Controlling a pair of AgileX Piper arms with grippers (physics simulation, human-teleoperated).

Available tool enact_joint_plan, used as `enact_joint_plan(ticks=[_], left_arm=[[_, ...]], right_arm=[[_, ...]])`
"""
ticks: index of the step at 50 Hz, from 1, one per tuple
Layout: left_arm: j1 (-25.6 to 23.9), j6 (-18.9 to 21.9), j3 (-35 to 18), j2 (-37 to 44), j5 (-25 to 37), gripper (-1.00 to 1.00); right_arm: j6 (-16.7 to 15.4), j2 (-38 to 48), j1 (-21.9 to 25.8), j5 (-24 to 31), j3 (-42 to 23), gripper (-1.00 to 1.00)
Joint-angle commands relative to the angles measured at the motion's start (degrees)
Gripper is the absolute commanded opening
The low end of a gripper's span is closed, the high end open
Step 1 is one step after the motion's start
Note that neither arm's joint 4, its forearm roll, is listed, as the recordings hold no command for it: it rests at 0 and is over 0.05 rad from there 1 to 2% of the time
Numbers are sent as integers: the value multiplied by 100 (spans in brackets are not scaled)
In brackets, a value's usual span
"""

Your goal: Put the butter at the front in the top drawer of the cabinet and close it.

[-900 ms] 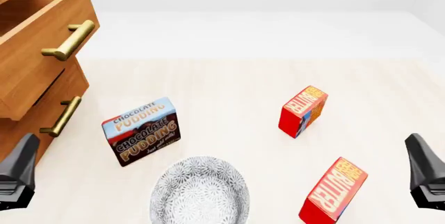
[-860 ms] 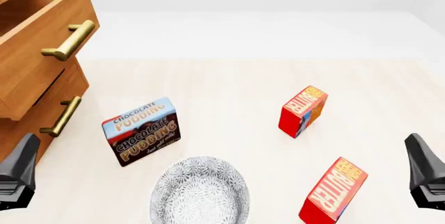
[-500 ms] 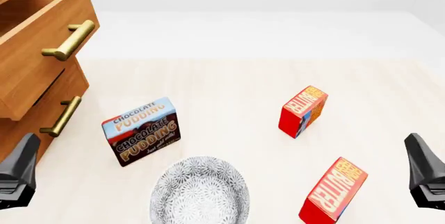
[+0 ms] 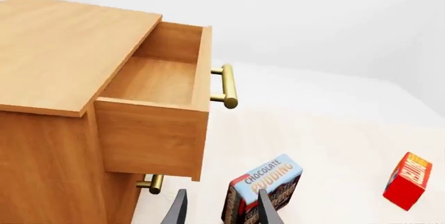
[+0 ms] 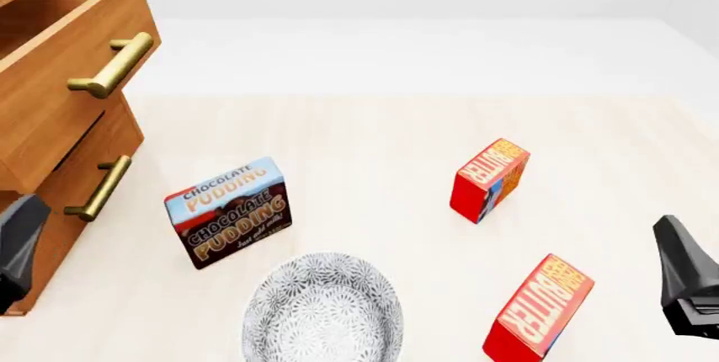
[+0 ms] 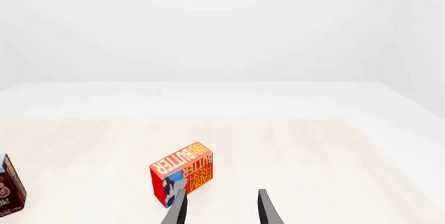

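Step in hand, as I read it: get the right arm onto the butter (image 5: pixel 538 308), the nearer of the two alike cartons. It stands tilted on the table (image 5: pixel 371 126) at near right, just right of the patterned bowl (image 5: pixel 323 311). The far butter (image 5: pixel 491 178) sits well apart, further out; leave that one. Right gripper (image 6: pixel 222 197) is released, fingers spread, nothing between them. Left gripper (image 4: pixel 221 195) is also released and empty, low by the cabinet (image 4: pixel 62 41) at near left. The top drawer (image 5: pixel 67 84) is already pulled out and looks empty in the left wrist view, so no opening is needed. The right wrist view shows only one butter carton, which I take to be the far one, so the target is likely off to the side of that camera. I'd swing the wrist left first and confirm the target before descending. The carton is yawed, so rotate the jaws to match and close across its narrow faces. Lift high enough to clear the bowl and the pudding box (image 5: pixel 231 210) on the way left. Drop it inside the drawer, then push the front shut by its brass handle (image 5: pixel 113 66).
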Motion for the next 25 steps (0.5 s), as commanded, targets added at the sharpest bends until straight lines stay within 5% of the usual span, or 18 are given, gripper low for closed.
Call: enact_joint_plan(ticks=[1,13,25], left_arm=[[41,15,-1005,352,1043,100],[365,388,-2184,637,2376,100],[338,342,-3329,1047,3308,100]], right_arm=[[-5,-12,1,10,-2,100],[-5,-11,2,10,-2,100],[-4,-11,1,10,-2,100]])
